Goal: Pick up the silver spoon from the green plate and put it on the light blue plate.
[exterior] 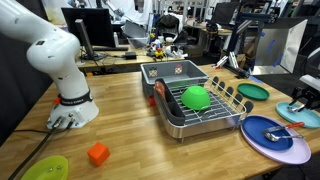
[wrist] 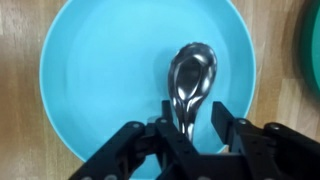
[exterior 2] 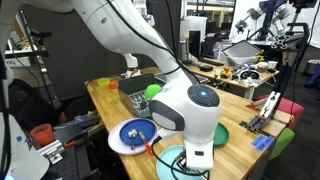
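In the wrist view the silver spoon (wrist: 190, 80) lies on the light blue plate (wrist: 100, 70), bowl pointing away from me and handle running back between my fingers. My gripper (wrist: 192, 120) is low over the plate and open: the handle sits close to one finger, with a gap to the other. A sliver of the green plate (wrist: 313, 50) shows at the right edge. In an exterior view my gripper (exterior: 303, 100) hangs over the light blue plate (exterior: 306, 118), beside the green plate (exterior: 253, 91). Both plates also show in the other exterior view, light blue (exterior 2: 172, 158) and green (exterior 2: 219, 133).
A metal dish rack (exterior: 190, 120) holds a bright green bowl (exterior: 195, 97). A dark blue plate (exterior: 268, 130) rests on a lavender plate (exterior: 290, 152). A lime plate (exterior: 45, 168) and an orange block (exterior: 97, 153) lie near the robot base (exterior: 72, 110).
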You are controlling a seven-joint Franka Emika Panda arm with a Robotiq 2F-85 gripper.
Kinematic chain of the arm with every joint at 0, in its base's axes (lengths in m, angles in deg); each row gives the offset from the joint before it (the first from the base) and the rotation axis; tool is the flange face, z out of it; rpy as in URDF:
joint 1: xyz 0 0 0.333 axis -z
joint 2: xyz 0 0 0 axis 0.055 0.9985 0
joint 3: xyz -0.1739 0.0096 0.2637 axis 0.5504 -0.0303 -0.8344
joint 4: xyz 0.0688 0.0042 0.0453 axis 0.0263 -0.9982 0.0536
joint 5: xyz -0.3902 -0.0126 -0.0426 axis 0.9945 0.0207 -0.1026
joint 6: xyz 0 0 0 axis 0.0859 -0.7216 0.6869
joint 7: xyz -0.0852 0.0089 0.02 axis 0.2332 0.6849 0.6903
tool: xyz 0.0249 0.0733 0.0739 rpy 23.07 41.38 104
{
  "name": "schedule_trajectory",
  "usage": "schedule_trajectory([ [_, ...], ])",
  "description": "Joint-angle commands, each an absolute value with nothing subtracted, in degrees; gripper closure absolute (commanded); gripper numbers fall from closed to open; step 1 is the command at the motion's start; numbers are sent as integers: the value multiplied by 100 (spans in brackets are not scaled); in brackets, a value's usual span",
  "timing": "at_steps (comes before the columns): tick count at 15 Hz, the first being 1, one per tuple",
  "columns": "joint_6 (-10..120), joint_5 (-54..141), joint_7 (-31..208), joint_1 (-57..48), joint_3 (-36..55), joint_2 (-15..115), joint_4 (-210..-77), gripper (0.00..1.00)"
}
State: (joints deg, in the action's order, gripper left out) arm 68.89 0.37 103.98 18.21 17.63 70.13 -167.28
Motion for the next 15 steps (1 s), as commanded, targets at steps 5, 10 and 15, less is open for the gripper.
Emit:
schedule_trajectory([
  [5,6861,-1083,9178,2189,1436,6331,-16978,0],
  [10,6492,-1610,8384,2091,1476,5658,-17312,0],
  [15,5056,-1594,7581,2034,1577,5228,-17507,0],
])
